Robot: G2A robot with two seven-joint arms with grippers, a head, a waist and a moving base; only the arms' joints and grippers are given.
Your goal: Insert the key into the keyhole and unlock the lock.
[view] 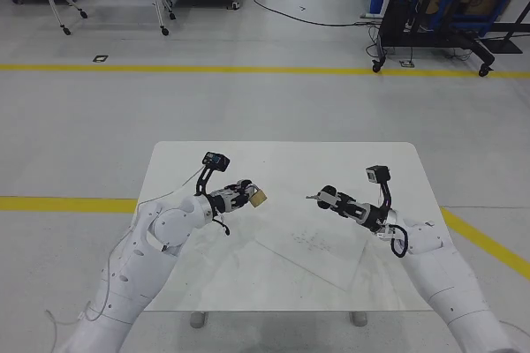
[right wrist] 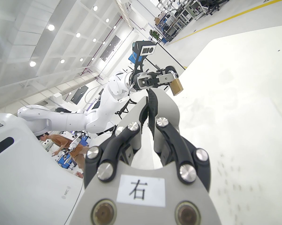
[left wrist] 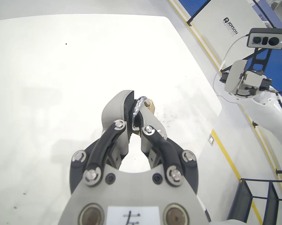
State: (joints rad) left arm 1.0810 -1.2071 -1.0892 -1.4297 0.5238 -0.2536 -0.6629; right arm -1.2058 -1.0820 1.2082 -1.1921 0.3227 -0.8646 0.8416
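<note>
A thin pale sheet (view: 311,251) lies flat on the near half of the white rectangular table (view: 247,282). Above the table's middle, on the left, the left gripper (view: 245,195) is clamped on the steel shackle (left wrist: 138,106) of a small brass padlock (view: 259,198). The padlock's body juts to the right, clear of the tabletop. Well apart to its right, the right gripper (view: 324,196) has its fingers pressed together on what looks like a small silver metal key (view: 310,197), tip pointing left toward the lock. The padlock is probably dense, rigid and smooth. Held by the shackle alone it may swivel under a push, so a grip across the body would likely brace it better. The key seems light, thin and stiff, and is best pinched at its head with the blade free. I cannot tell where the keyhole faces.
</note>
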